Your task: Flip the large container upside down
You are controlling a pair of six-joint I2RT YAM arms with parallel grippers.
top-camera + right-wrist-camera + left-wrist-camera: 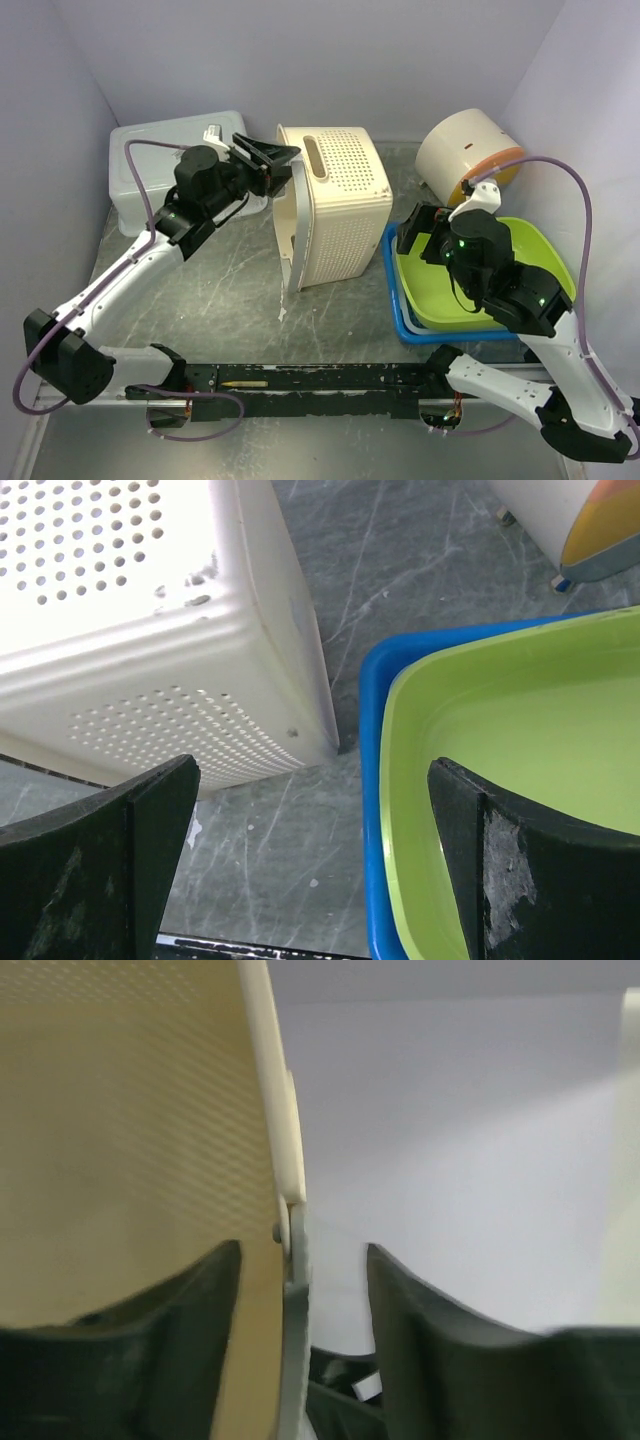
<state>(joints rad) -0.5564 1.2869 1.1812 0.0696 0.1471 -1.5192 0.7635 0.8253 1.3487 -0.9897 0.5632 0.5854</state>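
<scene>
At the middle of the tabletop the large container lies on its side, mouth facing left. The left claw is spread astride its upper rim, not clamped. The right claw hangs wide apart just right of the container, by the blue tray holding a green tub.

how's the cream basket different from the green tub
The cream basket is perforated and tipped on its side; the green tub is solid-walled and upright. The basket's rim sits between the fingers of the left gripper; the tub sits nested in a blue tray. Both are rectangular plastic.
</scene>
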